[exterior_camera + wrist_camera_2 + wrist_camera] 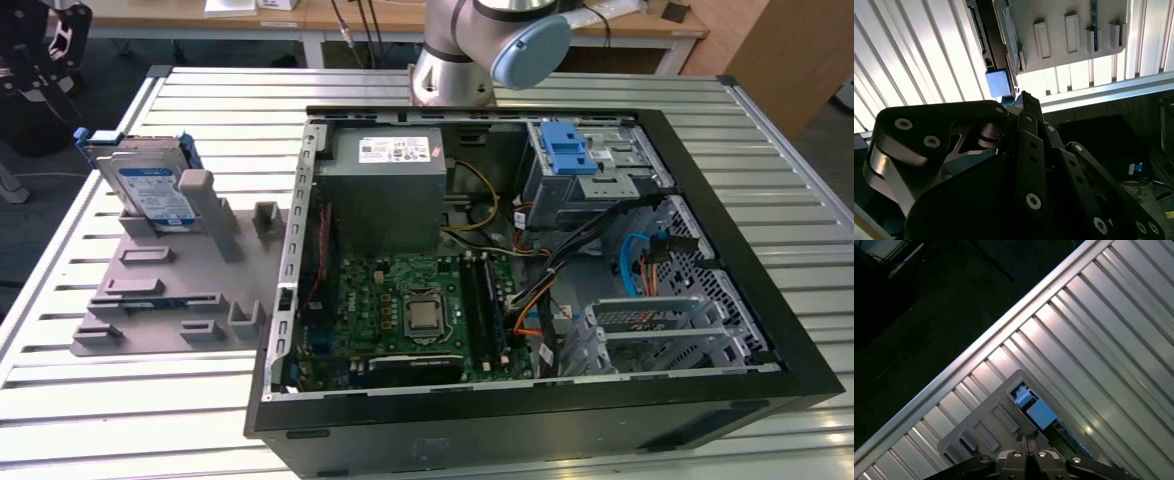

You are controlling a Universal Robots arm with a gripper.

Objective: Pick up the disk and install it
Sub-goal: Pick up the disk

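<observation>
Exterior view: ribbed aluminium table [107,420], wooden desk [320,18] behind. Open black computer case [534,425]. The disk [144,185] stood upright in a slotted grey plastic fixture [160,290], on the exterior view's left of the case.

Second wrist view: black jointed gripper [1026,99] hung over the disk's blue frame.

First wrist view: fingers [1020,442] pressed together, holding nothing; dark floor lay beyond the table edge.

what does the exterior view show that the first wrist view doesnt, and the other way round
Exterior view: the open computer case, its motherboard and the arm. First wrist view: the gripper from close up, fingertips together, and dark floor past the edge of the table. Both: the disk standing in the grey holder on the table.
</observation>
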